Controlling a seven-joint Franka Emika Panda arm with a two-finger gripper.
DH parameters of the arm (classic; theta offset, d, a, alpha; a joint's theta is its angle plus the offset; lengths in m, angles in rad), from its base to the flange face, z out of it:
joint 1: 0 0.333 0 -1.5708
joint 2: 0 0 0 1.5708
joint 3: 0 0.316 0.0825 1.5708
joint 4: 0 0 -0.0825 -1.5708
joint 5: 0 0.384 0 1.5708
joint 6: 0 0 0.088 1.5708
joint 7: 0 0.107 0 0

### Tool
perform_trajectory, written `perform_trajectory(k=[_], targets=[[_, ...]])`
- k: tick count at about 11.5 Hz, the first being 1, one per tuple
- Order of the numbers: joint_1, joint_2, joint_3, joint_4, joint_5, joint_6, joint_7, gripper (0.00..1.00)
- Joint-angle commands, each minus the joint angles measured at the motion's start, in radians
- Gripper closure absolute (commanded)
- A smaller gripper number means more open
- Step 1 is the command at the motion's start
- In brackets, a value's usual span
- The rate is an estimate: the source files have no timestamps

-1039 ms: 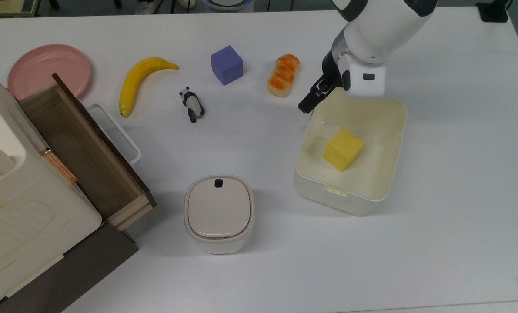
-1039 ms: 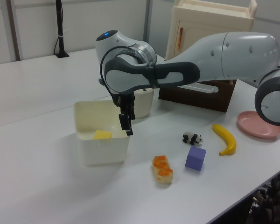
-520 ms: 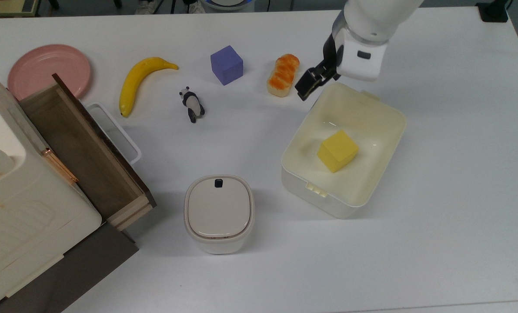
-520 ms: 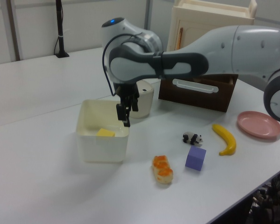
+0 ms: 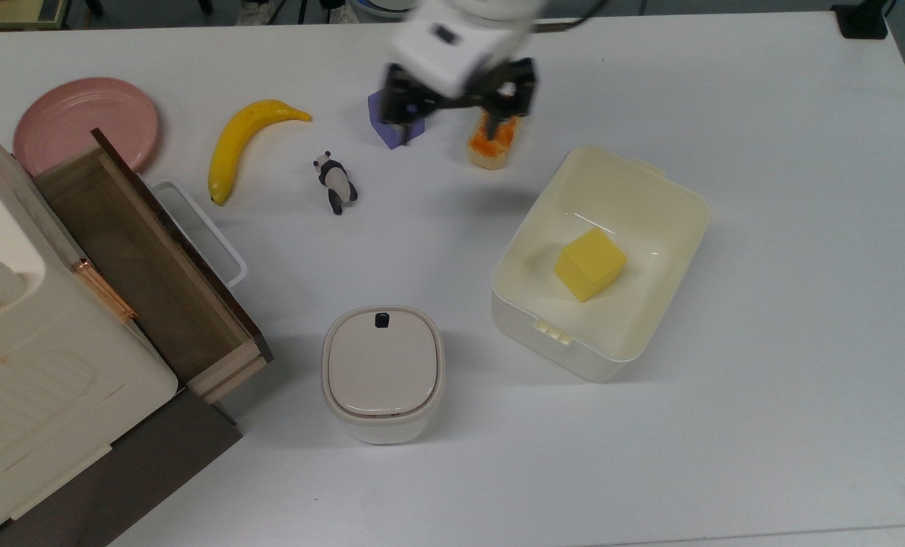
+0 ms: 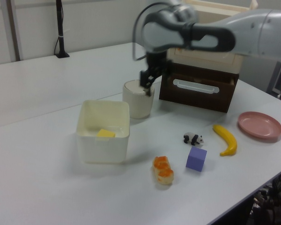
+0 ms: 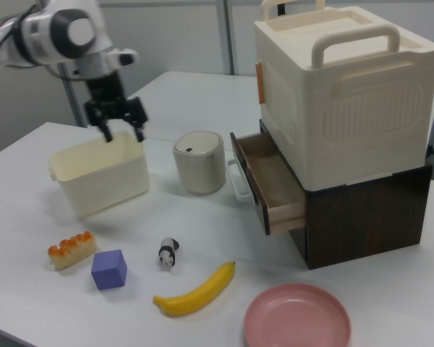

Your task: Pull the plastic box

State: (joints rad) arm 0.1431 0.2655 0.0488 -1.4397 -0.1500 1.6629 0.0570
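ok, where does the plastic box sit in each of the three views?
Top view: plastic box right of centre, holding the yellow cube.
Left view: plastic box left of centre.
Right view: plastic box upper left.
Shared landmark: the small lidded bin stands beside it.

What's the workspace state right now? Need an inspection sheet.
Surface: white table, no spills seen.
Job's things: plastic box open, standing askew in the top view, yellow block inside.
Clutter: lidded bin, banana, toy panda, purple cube, bread, pink plate, open wooden drawer under a big white case.
Grippers: gripper open, holding nothing, raised off the table and apart from the box.
Cables: black cable looping along the robot arm.
Surroundings: black stand at the table's far edge in the left view.
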Motion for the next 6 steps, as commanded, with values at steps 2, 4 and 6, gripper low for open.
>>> perform_trajectory(k=[2, 4, 6], targets=[[-0.207, -0.058, 0.003, -0.036, 0.069, 0.011, 0.032, 0.0], [-0.237, -0.051, 0.002, -0.038, 0.076, 0.018, 0.027, 0.0], [-0.272, -0.048, 0.003, -0.041, 0.078, 0.02, 0.015, 0.0]])
